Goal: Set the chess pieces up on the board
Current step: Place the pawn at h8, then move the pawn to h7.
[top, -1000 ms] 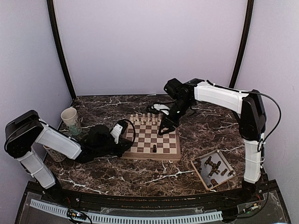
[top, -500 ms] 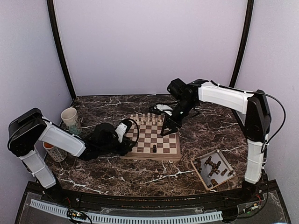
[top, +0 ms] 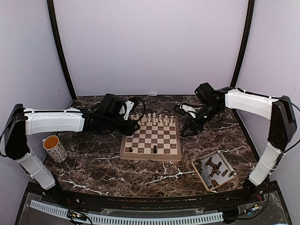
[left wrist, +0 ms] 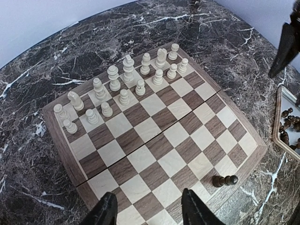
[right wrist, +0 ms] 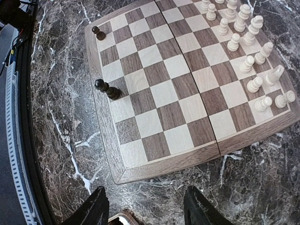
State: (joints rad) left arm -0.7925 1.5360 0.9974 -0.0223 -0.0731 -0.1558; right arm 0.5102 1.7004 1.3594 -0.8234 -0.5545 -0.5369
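The board (top: 151,155) lies mid-table with cream chessmen (top: 152,119) along its far rows. Two dark chess pieces stand on its near row: one (top: 155,149) in the middle, also in the left wrist view (left wrist: 225,180), and one (top: 130,149) at the near-left corner. Both show in the right wrist view (right wrist: 107,89) (right wrist: 98,33). My left gripper (top: 135,123) (left wrist: 150,213) hovers open and empty over the board's left side. My right gripper (top: 187,130) (right wrist: 147,211) hangs open and empty just off the board's right edge.
A shallow beige tray (top: 200,174) with several dark chessmen (top: 213,169) sits at the near right, its edge in the left wrist view (left wrist: 277,123). A mug (top: 55,148) stands at the near left. The marble table (top: 154,176) lies bare in front of the board.
My left gripper opened, leaving a dark piece on the board's near-left corner, then rose and swung toward the far left. My right arm drew back to the right, off the board.
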